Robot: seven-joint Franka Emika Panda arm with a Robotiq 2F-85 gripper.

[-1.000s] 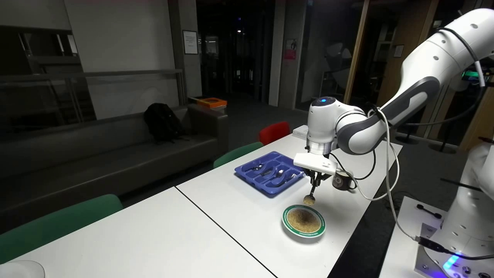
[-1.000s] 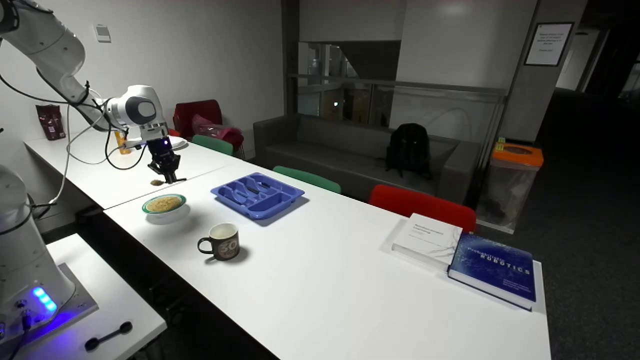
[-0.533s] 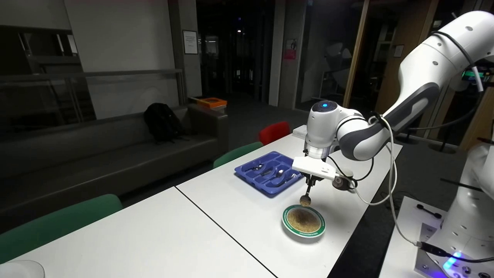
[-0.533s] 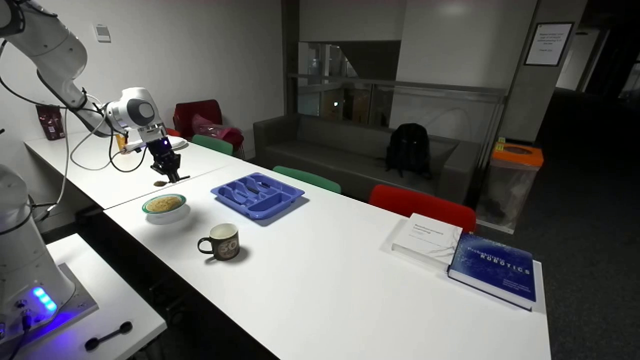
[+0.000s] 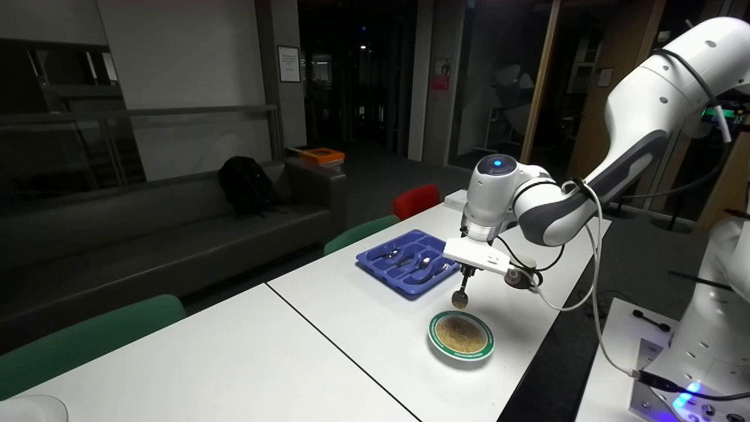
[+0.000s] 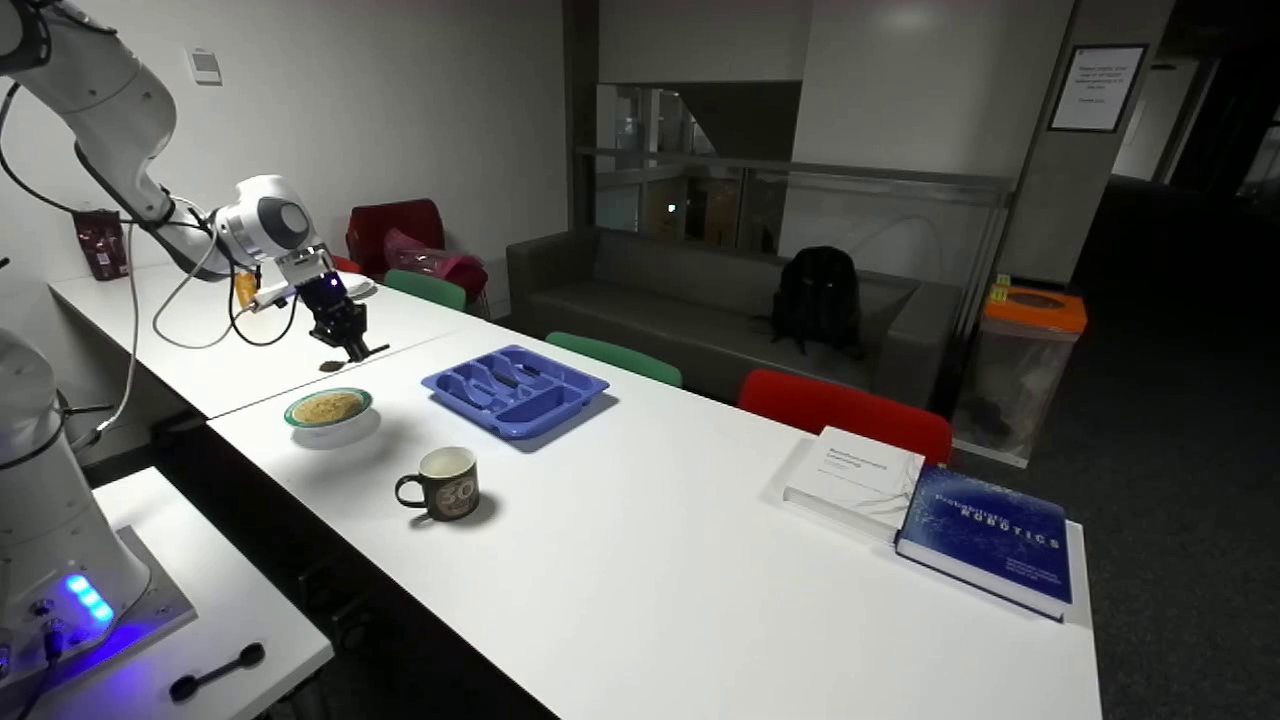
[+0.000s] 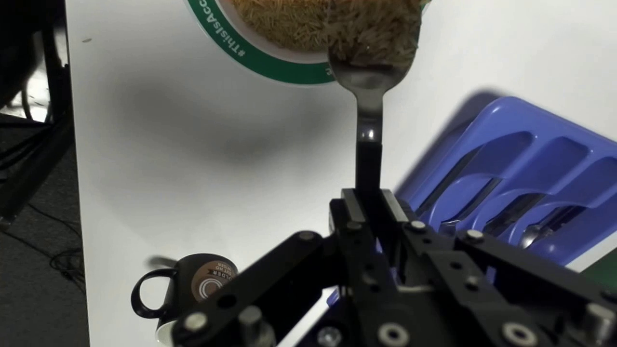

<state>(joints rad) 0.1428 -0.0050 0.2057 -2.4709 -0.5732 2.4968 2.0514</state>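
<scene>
Squarely in the claw (image 7: pixel 369 200), a spoon (image 7: pixel 370 103) by its handle (image 7: pixel 368 166)

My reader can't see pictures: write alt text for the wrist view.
A gripper clamps a spoon heaped with rice by its black handle. At the top, the loaded spoon partly hides a green-rimmed bowl holding more rice. On the white table, a blue cutlery tray is at right, a black mug at lower left.

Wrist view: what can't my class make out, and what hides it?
Wrist view:
Bowl: far rim, cut off by top edge.
Spoon: gripped stretch of handle, hidden by gripper.
Mug: mouth, mostly hidden by gripper and bottom edge.
Cutlery tray: one end, beyond right edge.
</scene>
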